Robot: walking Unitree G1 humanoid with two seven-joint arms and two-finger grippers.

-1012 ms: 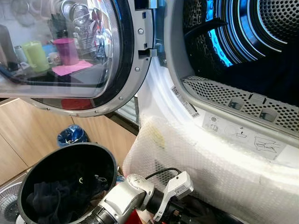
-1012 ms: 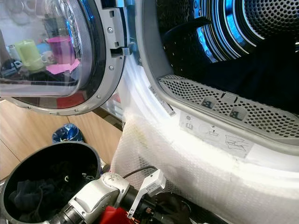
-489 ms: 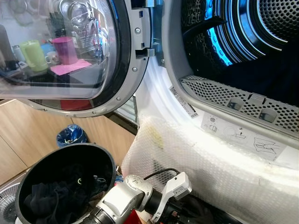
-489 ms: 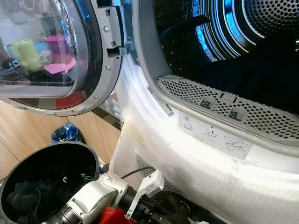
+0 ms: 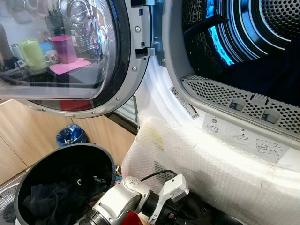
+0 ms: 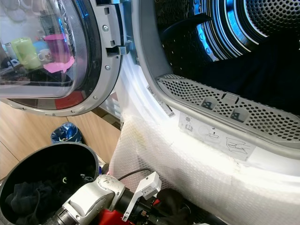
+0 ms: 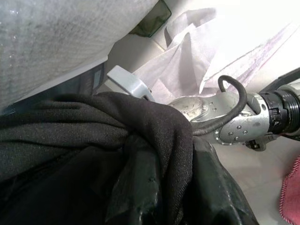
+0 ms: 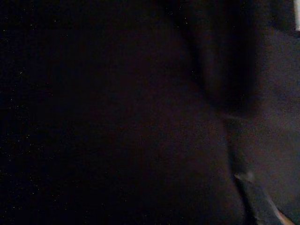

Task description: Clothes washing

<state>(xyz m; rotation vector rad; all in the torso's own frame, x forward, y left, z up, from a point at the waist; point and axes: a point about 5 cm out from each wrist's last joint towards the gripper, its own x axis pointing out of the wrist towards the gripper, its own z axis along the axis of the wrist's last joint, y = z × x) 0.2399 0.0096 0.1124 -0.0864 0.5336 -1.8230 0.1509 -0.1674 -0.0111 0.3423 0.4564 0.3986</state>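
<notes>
A home laundry corner. A front-loading washing machine [image 5: 225, 108] stands with its round door [image 5: 70, 56] open beside wooden cabinet fronts [image 5: 28, 136]. Cups [image 5: 63, 49] on a counter reflect in the door glass.

Round glass washer door [image 5: 70, 51] stands swung open at upper left, beside the perforated steel drum [image 5: 248, 33], lit blue inside. Bubble-wrap sheet [image 5: 206, 173] covers the machine front below. Black round bin [image 5: 65, 187] at lower left holds dark clothes [image 5: 47, 201]. Silver left arm [image 5: 122, 204] sits low beside the bin.
</notes>
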